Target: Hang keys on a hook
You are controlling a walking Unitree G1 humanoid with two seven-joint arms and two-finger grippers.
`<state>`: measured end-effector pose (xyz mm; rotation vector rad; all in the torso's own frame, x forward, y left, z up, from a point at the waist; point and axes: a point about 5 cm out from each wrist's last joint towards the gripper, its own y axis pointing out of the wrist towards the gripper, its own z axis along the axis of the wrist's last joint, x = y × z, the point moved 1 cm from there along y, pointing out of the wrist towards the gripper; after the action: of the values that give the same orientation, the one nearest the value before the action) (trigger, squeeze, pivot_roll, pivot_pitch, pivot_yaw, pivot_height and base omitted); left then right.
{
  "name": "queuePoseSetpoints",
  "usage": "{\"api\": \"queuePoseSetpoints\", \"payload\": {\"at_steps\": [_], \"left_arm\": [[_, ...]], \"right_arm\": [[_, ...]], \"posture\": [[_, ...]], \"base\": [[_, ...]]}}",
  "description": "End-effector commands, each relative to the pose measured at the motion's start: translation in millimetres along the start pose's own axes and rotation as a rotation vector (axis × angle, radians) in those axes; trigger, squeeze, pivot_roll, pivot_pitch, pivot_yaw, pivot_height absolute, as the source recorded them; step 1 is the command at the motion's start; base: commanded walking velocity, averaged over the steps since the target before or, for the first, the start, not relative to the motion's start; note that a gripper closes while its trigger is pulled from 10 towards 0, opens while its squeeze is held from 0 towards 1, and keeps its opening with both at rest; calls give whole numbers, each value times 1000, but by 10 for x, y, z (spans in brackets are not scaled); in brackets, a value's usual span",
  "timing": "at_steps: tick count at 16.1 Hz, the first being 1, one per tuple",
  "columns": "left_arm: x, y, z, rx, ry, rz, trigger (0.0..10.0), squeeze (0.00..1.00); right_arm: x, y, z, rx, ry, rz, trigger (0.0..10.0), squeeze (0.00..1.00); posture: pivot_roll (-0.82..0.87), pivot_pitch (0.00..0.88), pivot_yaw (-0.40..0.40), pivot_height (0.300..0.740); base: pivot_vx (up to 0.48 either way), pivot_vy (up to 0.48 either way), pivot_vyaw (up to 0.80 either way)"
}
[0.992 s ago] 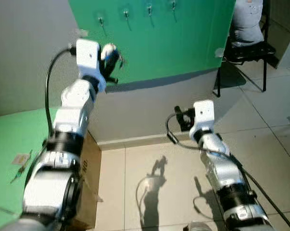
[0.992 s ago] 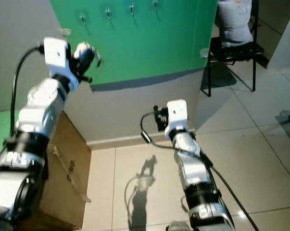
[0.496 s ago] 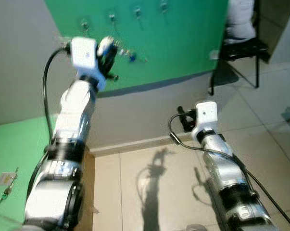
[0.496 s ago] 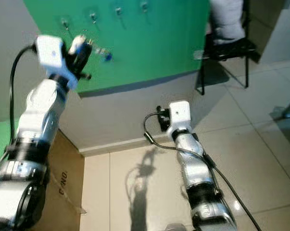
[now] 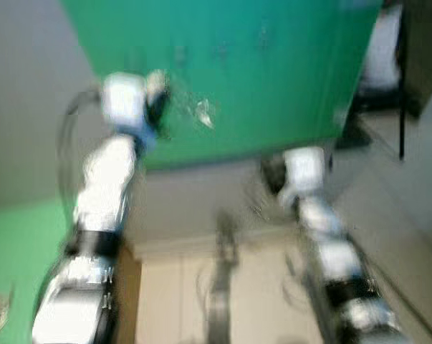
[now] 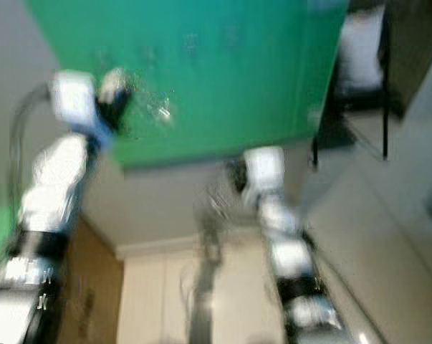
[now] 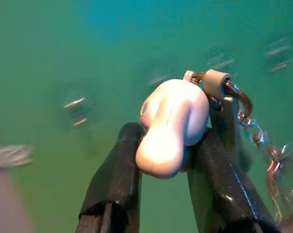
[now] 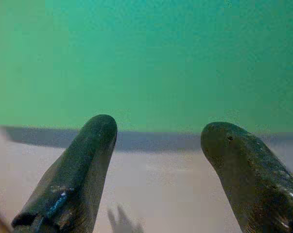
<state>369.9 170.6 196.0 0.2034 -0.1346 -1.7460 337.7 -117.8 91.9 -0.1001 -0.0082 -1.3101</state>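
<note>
The head views are blurred. My left gripper (image 5: pixel 157 93) is raised in front of the green board (image 5: pixel 273 72) and is shut on a white key fob (image 7: pixel 170 124). A chain with keys (image 5: pixel 203 112) swings from the fob toward the board. Faint hooks (image 5: pixel 180 54) show in a row high on the board, above the gripper. My right gripper (image 8: pixel 158 165) is held low in front of the wall below the board, open, with nothing between its fingers.
A dark chair (image 5: pixel 377 93) stands to the right of the board. A green-topped surface (image 5: pixel 15 272) and a brown cardboard box (image 5: pixel 126 301) lie at the lower left. Pale tiled floor (image 5: pixel 258 301) stretches between my arms.
The camera has shifted and blurred, bringing the board closer. The keys on their chain have swung out to the right of my left gripper, which stays raised with the fob.
</note>
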Motion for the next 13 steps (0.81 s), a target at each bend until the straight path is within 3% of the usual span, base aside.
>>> {"api": "queuePoseSetpoints", "payload": {"at_steps": [1, 3, 5, 7, 8, 9, 10, 11, 12, 13], "left_arm": [[63, -20, -37, -24, 5, -44, 0, 0], [0, -146, -204, -86, 9, -34, 0, 0], [-159, -370, -478, -163, 74, -3, 0, 0], [-246, -700, -716, -180, 92, 17, 0, 0], [-194, -805, -762, -179, 101, -9, 0, 0], [99, -1085, -826, -188, 28, -137, 0, 0], [255, -1209, -813, -191, -4, -218, 0, 0], [304, -1344, -840, -211, -23, -224, 0, 0], [296, -1410, -905, -231, -69, -147, 0, 0], [311, -1384, -946, -233, -138, -86, 0, 0]], "right_arm": [[59, 1, 15, 3, -7, -9, 10000, 0], [69, -12, 0, 3, -5, -11, 10000, 0], [72, -46, -33, 1, -1, -14, 10000, 0], [85, -100, -45, 22, 23, -33, 10000, 0], [98, -125, -45, 35, 36, -42, 10000, 0], [138, -249, -79, 62, 40, -52, 10000, 0], [158, -349, -113, 78, 22, -48, 10000, 0], [200, -489, -213, 56, 55, -51, 10000, 0], [238, -618, -302, 37, 120, -64, 10000, 0], [246, -670, -340, 33, 205, -72, 10000, 0]], "posture": [[-223, 0, 150, 740], [-220, 0, 156, 740], [-216, 0, 166, 740], [-214, 0, 174, 740], [-211, 0, 173, 740], [-201, 0, 169, 740], [-195, 0, 164, 740], [-193, 0, 162, 740], [-193, 3, 157, 740], [-191, 7, 147, 740]], "base": [[0, 0, 0], [0, 0, 0], [0, 0, 0], [0, 0, 0], [0, 0, 0], [0, 0, 0], [0, 0, 0], [0, 0, 0], [0, 0, 0], [0, 0, 0]]}}
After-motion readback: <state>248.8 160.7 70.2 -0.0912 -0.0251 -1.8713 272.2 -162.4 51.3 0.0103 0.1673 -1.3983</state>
